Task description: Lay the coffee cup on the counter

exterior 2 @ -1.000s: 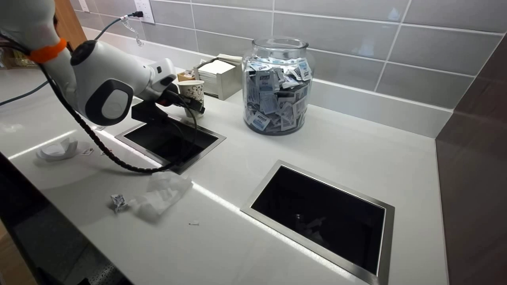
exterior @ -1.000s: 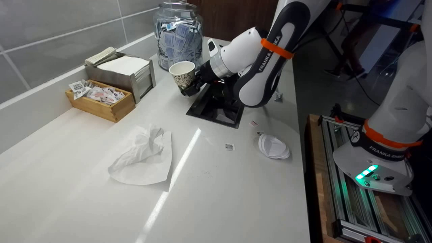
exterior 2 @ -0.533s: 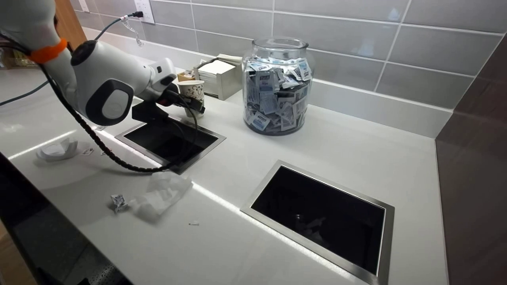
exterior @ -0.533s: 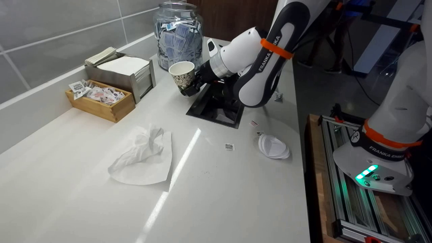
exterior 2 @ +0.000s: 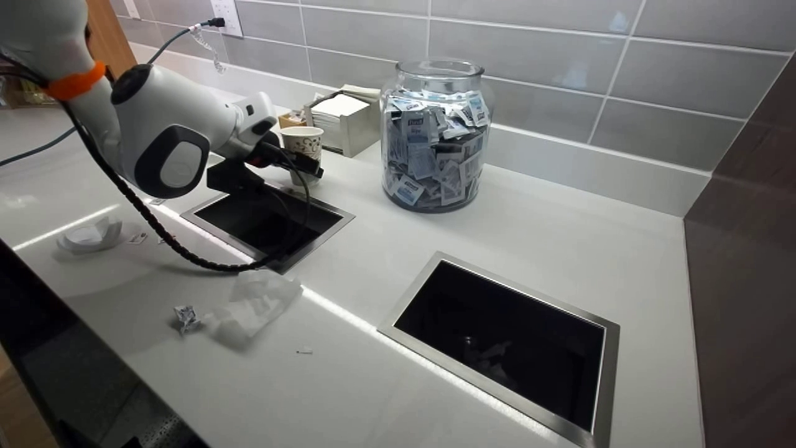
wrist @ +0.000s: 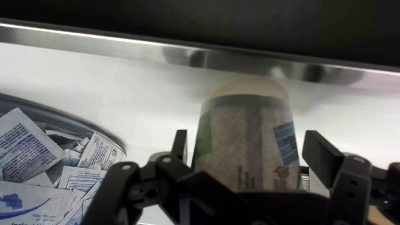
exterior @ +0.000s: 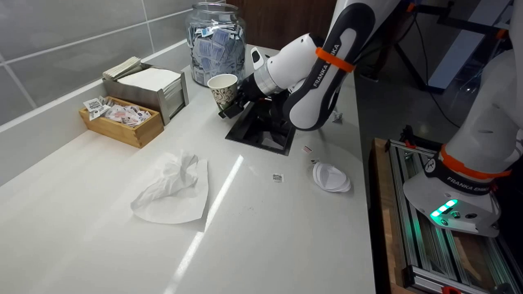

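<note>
Wrist view: the pincer (wrist: 248,145) stands spread, its black pads (wrist: 322,159) on either side of the coffee cup (wrist: 232,125), with a gap showing between the cup and each pad. The cup stands on the white counter (wrist: 147,100), just beside a steel rim (wrist: 131,49), while printed packets (wrist: 29,150) fill the lower left corner. In an exterior view, the cup is upright, its mouth facing up and its lower part partly hidden by the pincer, and the robot arm (exterior: 282,67) reaches over a recessed opening (exterior: 257,146) to it. Along the tiled wall (exterior: 81,24) stand a metal napkin holder (exterior: 137,94) and a wooden box (exterior: 108,130) of sachets (exterior: 126,114); a crumpled paper sheet (exterior: 175,192) lies on the counter, well apart from some curled white paper (exterior: 331,178) near the counter's edge. Also in an exterior view, a glass jar (exterior 2: 439,84) filled with packets stands near the cup, whose patterned side shows behind the pincer; a steel-framed opening (exterior 2: 607,373) is set into the counter, well apart from the cup.
</note>
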Action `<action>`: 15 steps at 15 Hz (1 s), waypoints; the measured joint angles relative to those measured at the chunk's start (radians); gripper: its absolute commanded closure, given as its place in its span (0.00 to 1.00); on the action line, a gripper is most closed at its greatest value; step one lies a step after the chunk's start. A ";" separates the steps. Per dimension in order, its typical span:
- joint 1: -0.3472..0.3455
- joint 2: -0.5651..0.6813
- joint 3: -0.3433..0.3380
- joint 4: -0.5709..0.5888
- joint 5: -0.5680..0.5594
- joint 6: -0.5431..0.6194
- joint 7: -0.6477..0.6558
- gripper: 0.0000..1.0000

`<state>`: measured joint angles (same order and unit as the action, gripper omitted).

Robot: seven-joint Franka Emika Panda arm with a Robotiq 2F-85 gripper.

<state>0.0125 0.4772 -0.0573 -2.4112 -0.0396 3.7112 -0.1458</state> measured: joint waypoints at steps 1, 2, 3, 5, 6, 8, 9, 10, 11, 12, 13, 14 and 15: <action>-0.001 0.000 0.000 -0.002 -0.003 0.007 0.000 0.00; -0.003 0.001 0.000 -0.005 -0.006 0.021 0.000 0.00; -0.005 0.002 0.000 -0.009 -0.011 0.040 0.000 0.00; -0.013 0.004 0.000 -0.019 -0.028 0.080 0.000 0.00; -0.016 0.006 0.000 -0.025 -0.039 0.100 0.000 0.00; -0.023 0.014 0.000 -0.029 -0.065 0.137 0.000 0.00; -0.026 0.020 0.000 -0.029 -0.077 0.153 0.000 0.00; -0.030 0.025 0.000 -0.029 -0.092 0.166 0.000 0.00; -0.033 0.030 0.000 -0.029 -0.106 0.179 0.000 0.00; -0.037 0.035 0.000 -0.029 -0.117 0.191 0.000 0.19; -0.040 0.039 0.000 -0.029 -0.128 0.200 0.000 0.27; -0.043 0.043 0.000 -0.028 -0.139 0.208 0.000 0.34; -0.046 0.045 0.000 -0.027 -0.147 0.216 -0.001 0.44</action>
<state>-0.0339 0.5223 -0.0571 -2.4383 -0.1871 3.9273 -0.1471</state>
